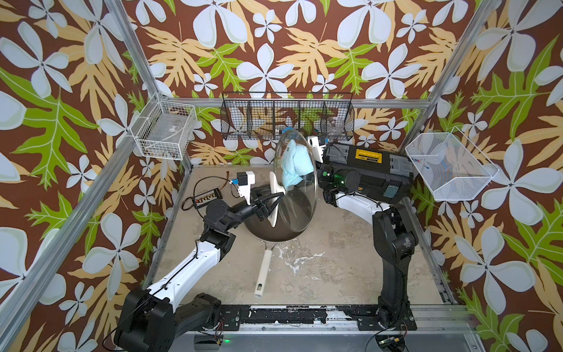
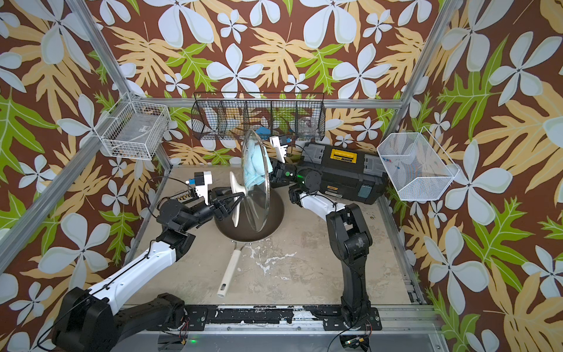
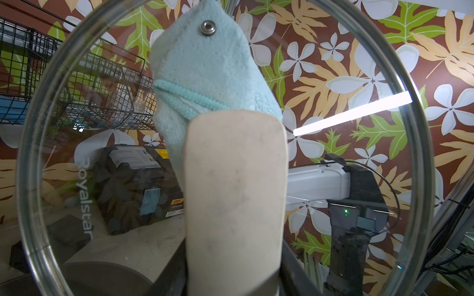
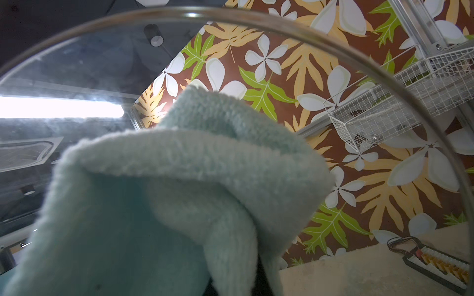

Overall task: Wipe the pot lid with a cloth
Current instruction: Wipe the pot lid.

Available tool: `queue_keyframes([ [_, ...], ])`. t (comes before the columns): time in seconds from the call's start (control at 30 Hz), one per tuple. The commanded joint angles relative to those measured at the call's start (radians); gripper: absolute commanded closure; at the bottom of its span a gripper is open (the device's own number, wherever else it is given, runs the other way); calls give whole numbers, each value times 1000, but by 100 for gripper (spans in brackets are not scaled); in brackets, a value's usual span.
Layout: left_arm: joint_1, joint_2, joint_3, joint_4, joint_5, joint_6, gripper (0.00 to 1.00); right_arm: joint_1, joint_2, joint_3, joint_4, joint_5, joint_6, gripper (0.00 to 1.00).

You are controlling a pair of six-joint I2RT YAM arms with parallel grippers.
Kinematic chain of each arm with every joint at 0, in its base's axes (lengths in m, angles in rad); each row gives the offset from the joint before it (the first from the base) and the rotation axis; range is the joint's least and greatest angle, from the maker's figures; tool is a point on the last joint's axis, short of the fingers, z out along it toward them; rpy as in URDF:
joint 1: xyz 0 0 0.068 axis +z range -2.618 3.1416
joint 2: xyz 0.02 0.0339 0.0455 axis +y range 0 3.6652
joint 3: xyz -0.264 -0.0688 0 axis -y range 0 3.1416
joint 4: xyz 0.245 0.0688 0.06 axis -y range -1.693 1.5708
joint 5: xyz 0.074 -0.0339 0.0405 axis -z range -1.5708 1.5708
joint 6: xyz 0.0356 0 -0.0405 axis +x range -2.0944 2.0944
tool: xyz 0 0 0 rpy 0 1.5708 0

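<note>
Bunched blue cloth point(image 4: 154, 192) is crowding my right wrist view, its folds piling up against clear glass. Largest of what matters, the pot lid point(image 1: 300, 207) is standing on edge, close to upright, above the dark frying pan point(image 1: 262, 233) in both top views. Whether its lower rim is touching the pan I cannot tell. The lid is sitting between my two arms, broadside to both: its domed outer face is facing my left arm, its hollow face my right.

My left claw point(image 1: 271, 203) is clamping shut on the cream bar handle point(image 3: 234, 192), and that bar's long axis is running top to bottom across the glass. My right claw point(image 2: 272, 174) is reaching in from the opposite side, jaws pinching the cloth, though the wad is hiding the fingertips themselves. The cloth is looking pressed flat on the hollow face, in the upper half, covering the spot behind the small metal stud point(image 3: 208, 27).

I am judging that wiping is under way and that the lower glass is waiting. So the coming stroke is turning on this: the bare glass is lying below my right claw, along the same line as the handle. Only my right arm is near enough to reach that face. Sliding downward while my left claw is bracing the lid should cover it.
</note>
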Motion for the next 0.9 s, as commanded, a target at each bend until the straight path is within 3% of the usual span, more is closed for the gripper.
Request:
queue_keyframes([
  [0.0, 0, -6, -3, 219, 7, -13, 100, 16, 46, 35, 100, -33, 18, 100],
  [0.23, 0, -12, -9, 225, 2, -15, 100, 41, 121, 24, 118, -32, 16, 100],
  [0.53, -1, -5, 10, 219, -2, -6, 100, 47, 132, -107, 191, -37, 24, 100],
  [0.87, 0, -25, 67, 3, -52, 122, 100, 43, -31, -408, 191, -84, -58, 100],
])
